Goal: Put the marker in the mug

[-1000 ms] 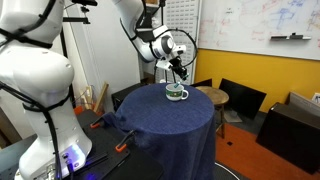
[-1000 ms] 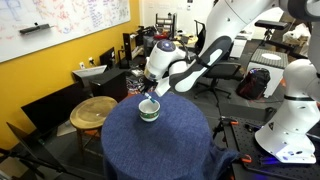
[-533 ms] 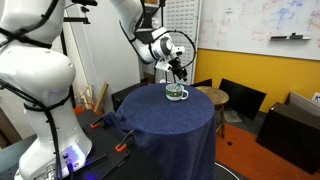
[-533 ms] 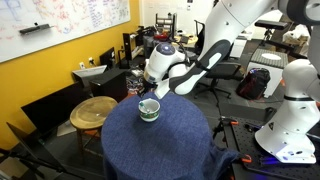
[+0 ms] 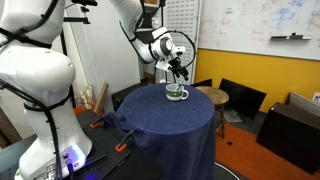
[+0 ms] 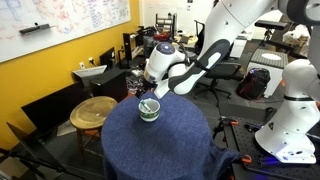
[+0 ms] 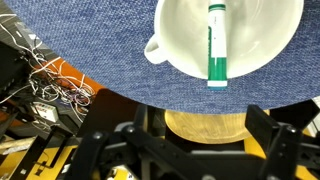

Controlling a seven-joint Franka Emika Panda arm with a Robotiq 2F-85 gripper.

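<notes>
The marker (image 7: 217,45) lies inside the mug (image 7: 178,35), stretched across its white bowl with the pale end toward the far rim and the teal end resting against the near rim; nothing else is in the cup. In both exterior views the mug (image 5: 176,93) (image 6: 149,109) stands upright on a round table (image 5: 165,125) (image 6: 160,145) draped in dark blue cloth, close to the table's edge. The gripper (image 5: 179,72) (image 6: 151,92) hangs just above the mug, apart from it, and the wrist view shows its fingers (image 7: 268,140) spread wide with nothing held between them. Just beside the table stands a round wooden stool (image 6: 95,112). Behind are a yellow wall (image 5: 270,70) with a whiteboard (image 5: 255,25) above it, black chairs (image 5: 240,98), and a tangle of cables (image 7: 50,85) on the floor.
</notes>
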